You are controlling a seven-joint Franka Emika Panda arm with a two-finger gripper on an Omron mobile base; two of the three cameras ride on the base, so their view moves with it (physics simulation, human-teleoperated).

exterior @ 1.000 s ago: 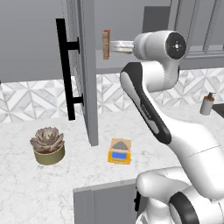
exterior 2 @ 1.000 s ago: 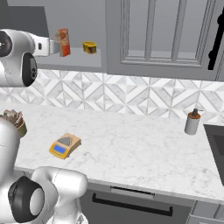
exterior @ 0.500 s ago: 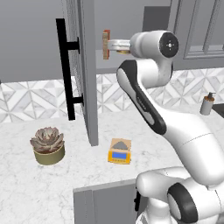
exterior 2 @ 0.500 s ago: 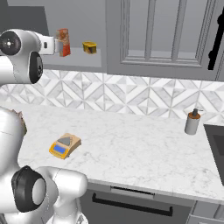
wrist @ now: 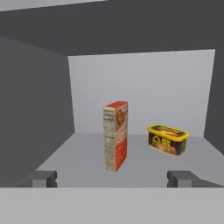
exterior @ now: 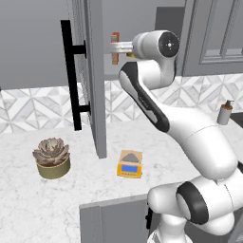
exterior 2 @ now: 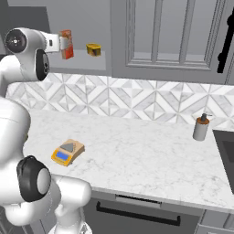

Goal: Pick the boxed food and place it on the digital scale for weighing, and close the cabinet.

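We see our two-finger gripper (wrist: 112, 178) spread wide and empty at the mouth of the grey wall cabinet (wrist: 39, 109), whose panelled door (exterior: 92, 76) hangs open. The tall narrow red-orange carton (wrist: 116, 135) stands upright on the shelf ahead, with a squat yellow tin (wrist: 167, 139) just right of it. The flat yellow-orange digital scale (exterior: 130, 164) lies bare on the white marble counter (exterior: 57, 199) below.

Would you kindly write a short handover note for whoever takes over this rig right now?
Tool: open, holding nothing, level with the cabinet shelf and facing the boxed food, not touching it.
Boxed food: upright on the shelf inside the cabinet, beside a yellow tin.
Digital scale: on the counter below, its plate bare.
Cabinet door: wide open.
Done: nothing so far.
Left: grasp the box, set it on the scale, close the door.
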